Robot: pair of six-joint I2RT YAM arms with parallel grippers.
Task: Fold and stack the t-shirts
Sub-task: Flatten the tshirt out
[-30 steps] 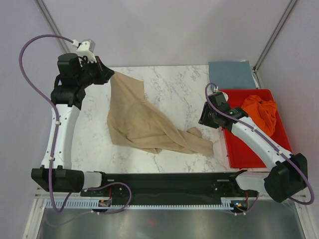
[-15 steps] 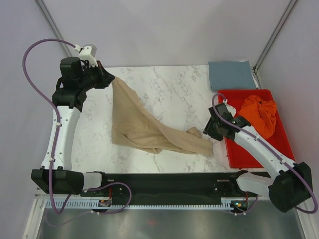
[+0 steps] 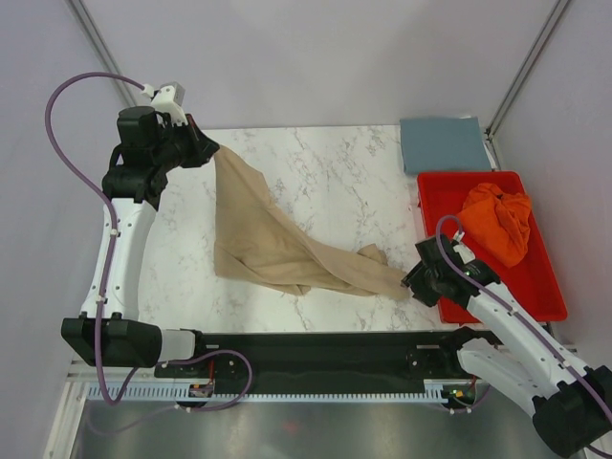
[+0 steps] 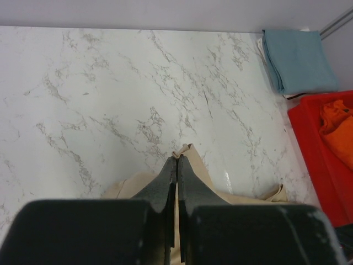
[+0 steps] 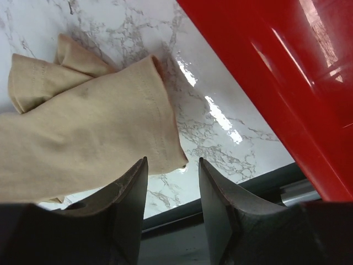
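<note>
Left gripper (image 4: 176, 161) pinching tan shirt (image 3: 263, 239) corner, right gripper (image 5: 172, 165) spread, now drawn back from earlier, sleeve hem (image 5: 160, 105) just ahead, red tray (image 5: 265, 66) rightward.

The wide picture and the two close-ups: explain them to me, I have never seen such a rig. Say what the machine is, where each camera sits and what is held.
These are two robot arms bolted at the near edge of a marble table. The wide picture comes from a fixed camera above and behind them; each close-up comes from a camera on one wrist. The left gripper is shut on an edge of the tan t-shirt, whose rest trails across the table. The right gripper is open, its fingers either side of a sleeve hem, gripping nothing. An orange t-shirt lies bunched in the red tray; a blue-grey t-shirt lies folded beyond it.
</note>
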